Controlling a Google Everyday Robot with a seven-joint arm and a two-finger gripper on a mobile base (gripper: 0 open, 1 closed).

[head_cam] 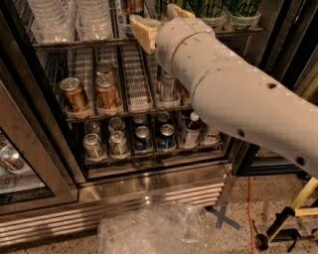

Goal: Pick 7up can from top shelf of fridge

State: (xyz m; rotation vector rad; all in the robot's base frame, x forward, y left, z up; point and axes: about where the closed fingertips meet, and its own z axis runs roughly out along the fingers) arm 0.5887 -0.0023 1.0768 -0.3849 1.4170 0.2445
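The white arm (238, 94) comes in from the right, and the cream-coloured two-finger gripper (145, 28) sits at the front of the top shelf (74, 43), a metal rack w/ a thin steel rail. How wide the gripper is set can't be told. The slim green 7up can w/ pale streaks (206, 7) stands in a whitish cup on that shelf, just right of the gripper, not held. The stainless-steel fridge (149, 188) has its door open. Brown-gold cans (74, 94) sit on the middle rack and blue cans (142, 139) on the bottom one. Crumpled clear plastic (154, 230) lies on the floor.
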